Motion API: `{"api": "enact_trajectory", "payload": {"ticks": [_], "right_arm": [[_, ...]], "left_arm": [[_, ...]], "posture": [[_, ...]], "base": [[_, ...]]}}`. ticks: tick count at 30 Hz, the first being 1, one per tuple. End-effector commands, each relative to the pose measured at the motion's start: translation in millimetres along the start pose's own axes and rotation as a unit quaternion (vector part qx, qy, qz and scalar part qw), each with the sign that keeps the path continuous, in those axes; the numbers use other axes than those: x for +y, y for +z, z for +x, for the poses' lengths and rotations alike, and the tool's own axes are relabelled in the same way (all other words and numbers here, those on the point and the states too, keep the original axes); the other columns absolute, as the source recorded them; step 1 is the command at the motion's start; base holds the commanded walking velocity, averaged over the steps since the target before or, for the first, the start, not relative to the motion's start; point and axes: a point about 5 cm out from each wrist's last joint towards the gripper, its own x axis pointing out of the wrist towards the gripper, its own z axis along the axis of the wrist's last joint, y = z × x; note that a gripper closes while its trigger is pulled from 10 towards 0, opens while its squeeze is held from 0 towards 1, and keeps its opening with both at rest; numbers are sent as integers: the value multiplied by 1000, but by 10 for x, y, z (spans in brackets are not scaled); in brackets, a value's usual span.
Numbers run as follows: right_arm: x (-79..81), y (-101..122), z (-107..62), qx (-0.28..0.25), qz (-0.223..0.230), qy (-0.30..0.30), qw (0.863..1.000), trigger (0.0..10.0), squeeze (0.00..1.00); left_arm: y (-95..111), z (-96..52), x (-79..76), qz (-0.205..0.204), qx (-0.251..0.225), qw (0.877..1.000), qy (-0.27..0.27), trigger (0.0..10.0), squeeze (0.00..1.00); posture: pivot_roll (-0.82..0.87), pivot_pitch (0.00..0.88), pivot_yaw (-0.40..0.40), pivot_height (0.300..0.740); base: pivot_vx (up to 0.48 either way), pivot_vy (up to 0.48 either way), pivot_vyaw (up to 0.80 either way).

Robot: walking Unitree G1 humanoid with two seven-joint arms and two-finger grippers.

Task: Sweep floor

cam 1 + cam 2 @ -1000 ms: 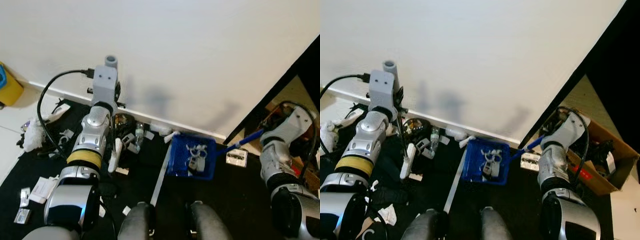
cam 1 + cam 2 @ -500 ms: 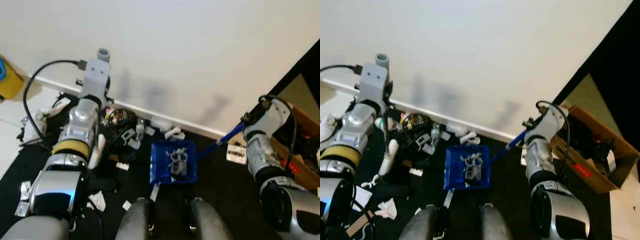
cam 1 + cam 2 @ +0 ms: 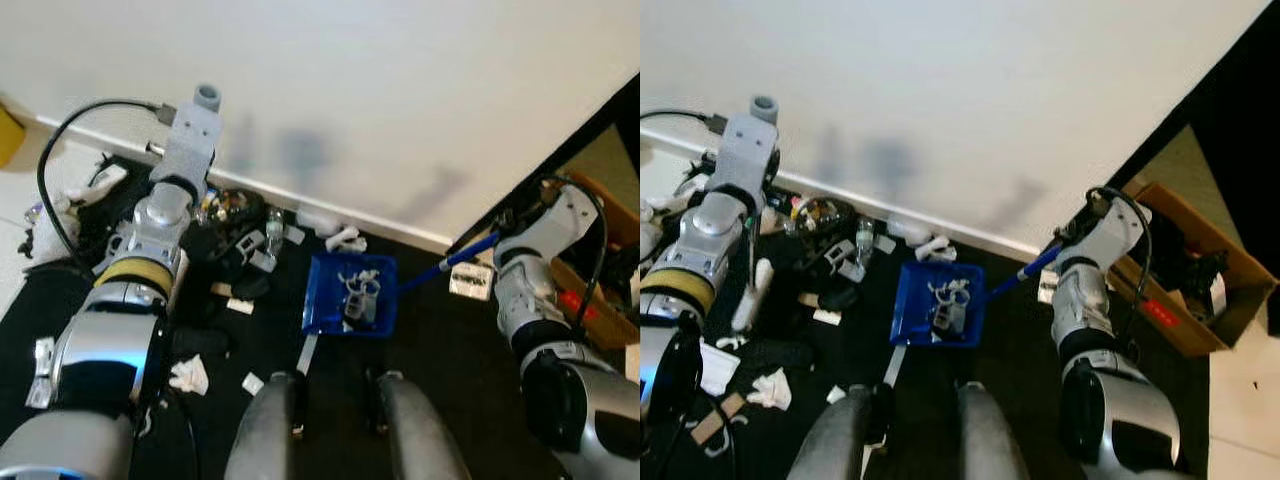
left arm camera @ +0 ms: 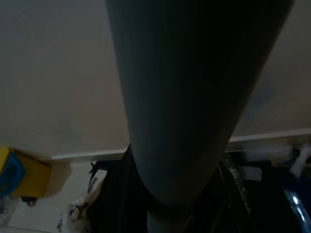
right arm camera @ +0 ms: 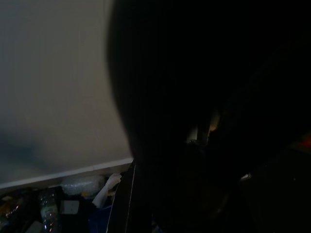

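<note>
Down on the black floor mat (image 3: 440,350), close to the white wall (image 3: 400,90), a blue dustpan (image 3: 350,295) lies flat just ahead of the robot's two grey feet (image 3: 330,425), with a small heap of pale scraps (image 3: 358,295) collected inside it. Its blue handle (image 3: 455,260) runs up and off to the robot's right, ending at the right arm's wrist; the right claw (image 3: 1065,243) itself is tucked behind that wrist, so I cannot tell whether its fingers are pinching the handle or standing apart. On the other side the left arm is stretched forward toward the skirting board, and a thick pale broom pole (image 4: 184,107) runs straight past its wrist camera, very close to the lens; the left claw is at that pole, but I cannot tell how its fingers sit. Between the left arm and the dustpan the mat is strewn with litter: a shiny crumpled foil wrapper (image 3: 228,205), a clear plastic bottle (image 3: 274,226) lying near the wall, white scraps of paper (image 3: 187,374) and small cards. To the far right, beyond the edge of the mat, an open cardboard box (image 3: 1185,265) sits on the pale floor with dark items in it.
</note>
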Motion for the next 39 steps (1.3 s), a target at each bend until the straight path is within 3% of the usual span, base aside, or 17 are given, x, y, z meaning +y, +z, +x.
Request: {"api": "enact_trajectory", "payload": {"ticks": [1, 5, 9, 10, 13, 14, 18, 22, 23, 26, 29, 31, 33, 34, 37, 38, 39], "right_arm": [[-52, -90, -38, 13, 6, -11, 1000, 10000, 0], [20, -132, -61, 14, 3, 5, 1000, 10000, 0], [39, -205, -100, 21, -2, 11, 1000, 10000, 0], [39, -205, -100, 21, -2, 11, 1000, 10000, 0], [26, -211, -110, 17, -7, 7, 1000, 10000, 0], [26, -211, -110, 17, -7, 7, 1000, 10000, 0], [-25, -252, -139, 21, -18, 9, 1000, 10000, 0], [-46, -252, -145, 19, -17, 7, 1000, 10000, 0], [-72, -284, -163, 23, -20, 6, 1000, 10000, 0], [-82, -295, -169, 25, -21, 6, 999, 10000, 0], [-86, -292, -168, 24, -18, 4, 1000, 10000, 0], [-86, -292, -168, 24, -18, 4, 1000, 10000, 0], [-53, -249, -146, 18, -10, 7, 1000, 10000, 0], [-53, -249, -146, 18, -10, 7, 1000, 10000, 0], [-24, -241, -141, 16, -4, 12, 1000, 10000, 0], [-24, -241, -141, 16, -4, 12, 1000, 10000, 0], [-17, -247, -144, 17, -5, 15, 1000, 10000, 0]], "left_arm": [[-38, -13, 28, 19, 5, 1000, 4, 10000, 0], [11, 13, -340, 10, 6, 999, -34, 10000, 0], [166, 24, -760, -57, -11, 996, -60, 10000, 0], [166, 24, -760, -57, -11, 996, -60, 10000, 0], [352, 11, -1111, -144, -23, 983, -109, 10000, 0], [352, 11, -1111, -144, -23, 983, -109, 10000, 0], [664, -39, -1520, -237, -45, 958, -154, 10000, 0], [831, -37, -1603, -276, -57, 947, -157, 10000, 0], [1065, -11, -1637, -328, -73, 929, -155, 10000, 0], [1154, -1, -1639, -340, -80, 924, -156, 10000, 0], [1365, 71, -1474, -346, -114, 922, -133, 10000, 0], [1365, 71, -1474, -346, -114, 922, -133, 10000, 0], [1490, 201, -1033, -335, -151, 927, -77, 10000, 0], [1490, 201, -1033, -335, -151, 927, -77, 10000, 0], [1479, 285, -535, -252, -179, 949, -66, 10000, 0], [1479, 285, -535, -252, -179, 949, -66, 10000, 0], [1425, 295, -441, -215, -174, 958, -77, 10000, 0]], "posture": [[-42, 402, -45, 740], [-52, 407, -52, 740], [-68, 410, -52, 740], [-68, 410, -52, 740], [-93, 432, -56, 740], [-93, 432, -56, 740], [-95, 432, -52, 740], [-97, 440, -59, 740], [-88, 424, -54, 740], [-86, 423, -56, 740], [-74, 405, -55, 740], [-74, 405, -55, 740], [-59, 395, -54, 740], [-59, 395, -54, 740], [-37, 353, -39, 740], [-37, 353, -39, 740], [-31, 344, -34, 740]], "base": [[0, 0, 0], [0, 0, 0], [0, 0, 0], [0, 0, 0], [0, 0, 0], [0, 0, 0], [0, 0, 0], [0, 0, 0], [0, 0, 0], [0, 0, 0], [0, 0, 0], [0, 0, 0], [0, 0, 0], [0, 0, 0], [0, 0, 0], [0, 0, 0], [0, 0, 0]]}}
